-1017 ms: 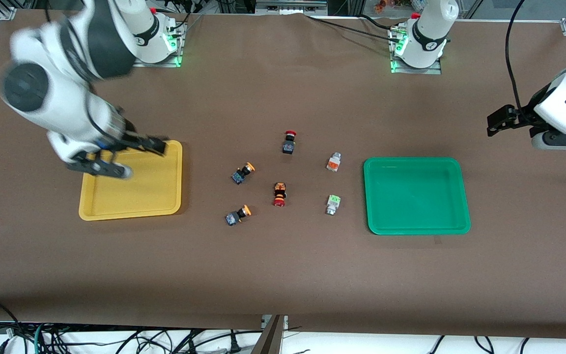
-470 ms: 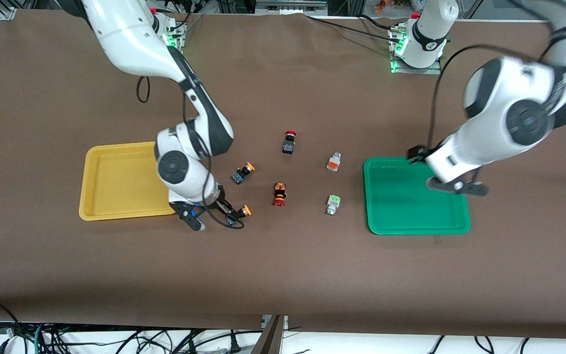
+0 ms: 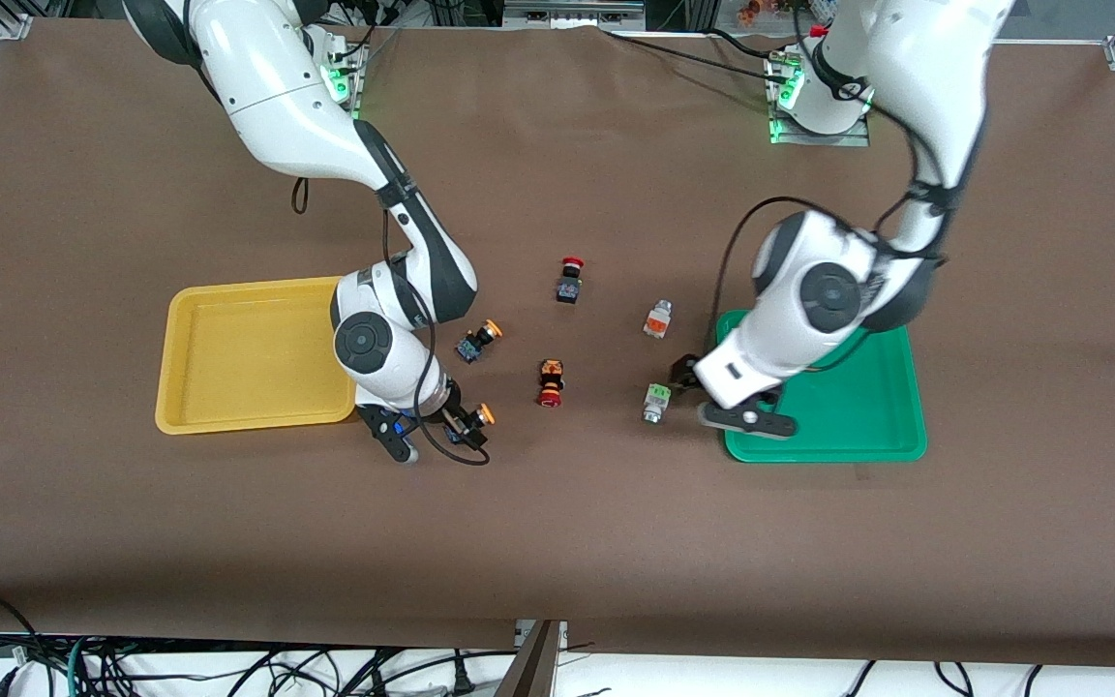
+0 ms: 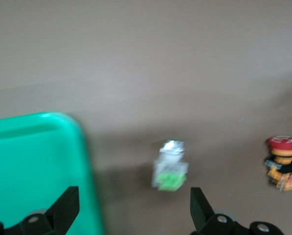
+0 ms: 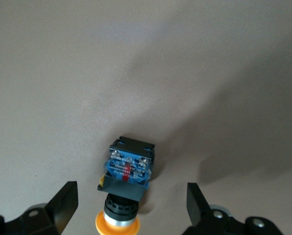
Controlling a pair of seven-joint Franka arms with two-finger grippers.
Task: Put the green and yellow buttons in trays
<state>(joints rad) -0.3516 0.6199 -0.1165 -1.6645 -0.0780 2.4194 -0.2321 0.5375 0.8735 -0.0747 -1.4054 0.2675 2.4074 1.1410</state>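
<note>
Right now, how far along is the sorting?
Nothing done: yellow tray and green tray hold no buttons. In hand: open right gripper straddles a yellow button; open left gripper nears the green button. All remain.

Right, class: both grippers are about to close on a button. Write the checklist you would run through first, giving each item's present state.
1. Right gripper open, fingers on either side of the nearer yellow-capped button: ok.
2. Left gripper open, nearing the green-faced button: ok, though the gripper looks to be above it.
3. Yellow tray has room and sits beside the right gripper: ok.
4. Green tray has room: ok, but the left arm covers part of it.
5. Red-capped switch stands apart from both grippers: ok.
6. Fingers low enough to grip on closing: cannot tell.
</note>
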